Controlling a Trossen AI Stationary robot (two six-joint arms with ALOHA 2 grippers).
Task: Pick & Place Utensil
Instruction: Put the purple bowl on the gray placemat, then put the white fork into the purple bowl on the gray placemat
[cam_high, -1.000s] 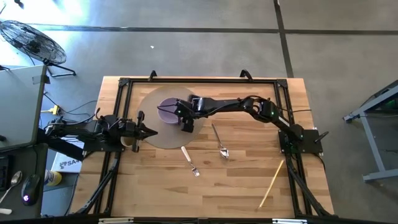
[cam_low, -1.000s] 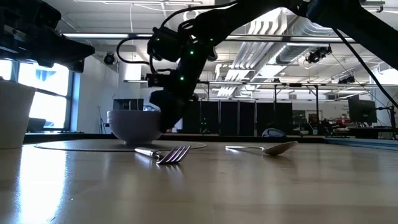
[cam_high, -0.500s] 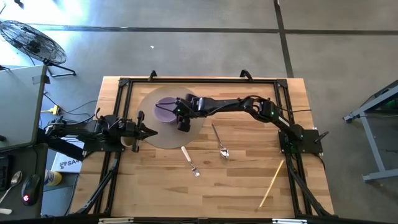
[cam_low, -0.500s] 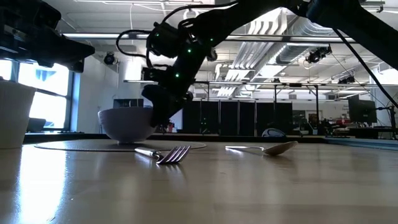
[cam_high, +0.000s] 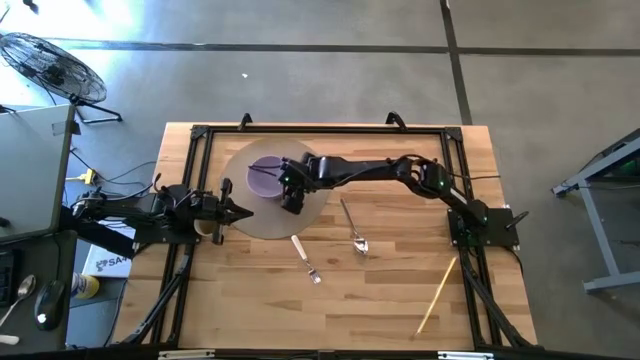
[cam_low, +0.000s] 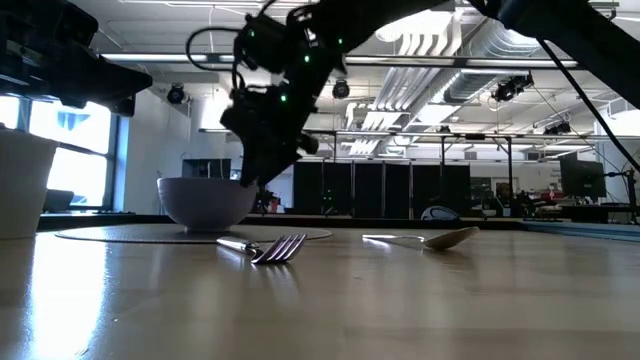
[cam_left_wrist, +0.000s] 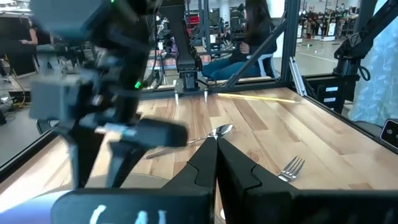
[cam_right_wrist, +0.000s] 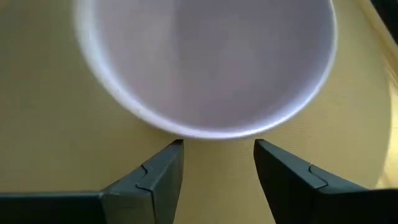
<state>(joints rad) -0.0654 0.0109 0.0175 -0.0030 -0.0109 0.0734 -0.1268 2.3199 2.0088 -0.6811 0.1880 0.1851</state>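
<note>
On the bench (cam_high: 400, 300), the round mat (cam_high: 240, 215) carries the purple bowl (cam_high: 266, 177). The right gripper (cam_high: 290, 203) hovers beside the bowl's rim, fingers (cam_right_wrist: 158, 171) spread and empty. Left gripper (cam_left_wrist: 216, 163) is closed at the left edge. Silver fork (cam_high: 305, 258) and spoon (cam_high: 354, 229) lie mid-bench.

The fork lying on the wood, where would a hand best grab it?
Probably the fork's white handle, from straight above. It lies flat on the table, clear of the spoon and the mat, so fingers could close across the narrow handle; the tines at the other end are wider.
</note>
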